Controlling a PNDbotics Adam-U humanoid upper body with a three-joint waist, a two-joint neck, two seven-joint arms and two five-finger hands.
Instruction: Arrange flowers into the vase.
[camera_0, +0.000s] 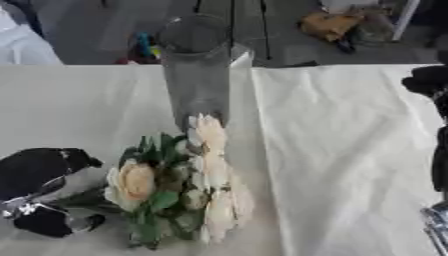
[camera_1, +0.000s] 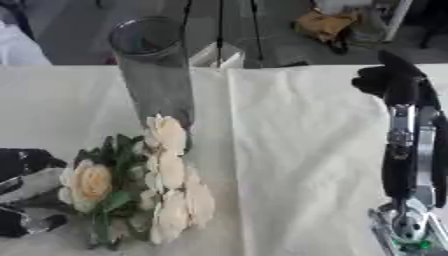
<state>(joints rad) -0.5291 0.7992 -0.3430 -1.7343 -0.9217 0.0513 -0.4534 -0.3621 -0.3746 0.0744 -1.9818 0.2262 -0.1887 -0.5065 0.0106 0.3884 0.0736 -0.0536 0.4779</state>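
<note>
A tall clear glass vase (camera_0: 196, 70) stands upright near the table's far edge, with nothing in it. In front of it a bunch of cream and peach flowers (camera_0: 179, 185) with green leaves lies low over the cloth, blooms toward the vase's foot. The stems run left into my left hand (camera_0: 39, 192) at the lower left, whose black fingers stand open on either side of them. My right hand (camera_1: 407, 125) shows at the right edge, away from the flowers, fingers bent, with tips pointing left, holding nothing.
A white cloth (camera_0: 341, 150) with a long fold down the middle covers the table. Its far edge runs just behind the vase. A small white object (camera_1: 229, 57) sits behind the vase. Beyond lie dark floor and a brown bag (camera_0: 328, 22).
</note>
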